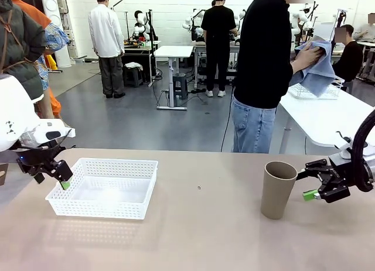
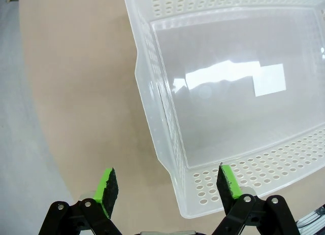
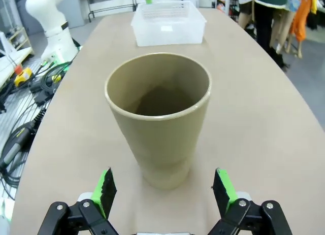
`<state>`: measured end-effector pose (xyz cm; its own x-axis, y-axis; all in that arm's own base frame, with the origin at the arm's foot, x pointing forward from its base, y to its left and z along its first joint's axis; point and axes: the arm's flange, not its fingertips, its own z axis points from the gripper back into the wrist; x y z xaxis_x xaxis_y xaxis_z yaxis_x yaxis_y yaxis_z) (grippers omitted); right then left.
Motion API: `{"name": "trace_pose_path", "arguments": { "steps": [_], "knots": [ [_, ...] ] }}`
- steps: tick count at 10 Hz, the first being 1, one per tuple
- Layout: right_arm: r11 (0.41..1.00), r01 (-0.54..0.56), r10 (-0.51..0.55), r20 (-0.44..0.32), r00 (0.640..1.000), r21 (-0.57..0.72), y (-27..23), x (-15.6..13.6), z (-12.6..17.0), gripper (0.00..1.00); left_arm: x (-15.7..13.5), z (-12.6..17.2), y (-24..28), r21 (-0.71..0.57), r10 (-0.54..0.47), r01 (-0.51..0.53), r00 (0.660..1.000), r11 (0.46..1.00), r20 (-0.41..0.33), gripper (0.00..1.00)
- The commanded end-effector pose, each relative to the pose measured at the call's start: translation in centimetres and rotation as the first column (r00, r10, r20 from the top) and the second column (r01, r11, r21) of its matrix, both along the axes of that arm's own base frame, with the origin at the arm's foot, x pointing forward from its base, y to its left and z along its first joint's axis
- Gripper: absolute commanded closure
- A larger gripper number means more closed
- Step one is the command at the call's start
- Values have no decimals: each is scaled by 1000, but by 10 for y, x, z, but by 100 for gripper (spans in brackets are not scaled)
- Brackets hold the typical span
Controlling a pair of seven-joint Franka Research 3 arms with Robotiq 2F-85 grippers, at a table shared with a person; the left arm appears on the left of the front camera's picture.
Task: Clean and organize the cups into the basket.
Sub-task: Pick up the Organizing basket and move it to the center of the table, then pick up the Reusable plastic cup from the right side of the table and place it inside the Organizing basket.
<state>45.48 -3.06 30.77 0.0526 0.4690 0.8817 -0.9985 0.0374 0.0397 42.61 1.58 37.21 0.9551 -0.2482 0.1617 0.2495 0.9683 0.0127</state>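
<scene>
cut off and covered
the basket (image 2: 161, 138) runs off the top and right edges of the left wrist view. in the front view a blue cloth (image 1: 321, 72) is bunched over the person's hand (image 1: 306, 59), and what it wraps, if anything, cannot be told.

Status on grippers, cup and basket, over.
Left gripper open at the basket corner, basket empty. Right gripper open, facing the upright tan cup, not touching. Nothing in the way.

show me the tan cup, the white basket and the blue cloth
tan-brown tapered cup (image 1: 278, 192), front view, middle of its side wall
white lattice plastic basket (image 1: 96, 208), front view, near side wall
blue cloth (image 1: 319, 72), front view, hanging fold
</scene>
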Motion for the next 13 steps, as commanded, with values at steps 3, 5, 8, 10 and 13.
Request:
{"name": "trace_pose_path", "arguments": {
  "steps": [3,5,8,10,13],
  "knots": [
    [996,-75,72,60,996,53,2,8,-14,0,11,-13,-6,35,26,-24,998,999,-65,0],
    [997,-61,59,39,997,46,9,12,-22,0,12,-18,-8,39,13,-10,997,999,-80,0],
    [998,-51,51,1,999,34,25,19,-35,0,10,-24,-11,46,-9,13,996,999,-86,0],
    [999,-42,43,-29,999,22,33,26,-43,0,11,-27,-11,48,-12,16,996,999,-91,0],
    [998,-53,54,-50,997,18,46,33,-51,0,11,-30,-11,52,-10,15,995,999,-99,0]
  ]
}}
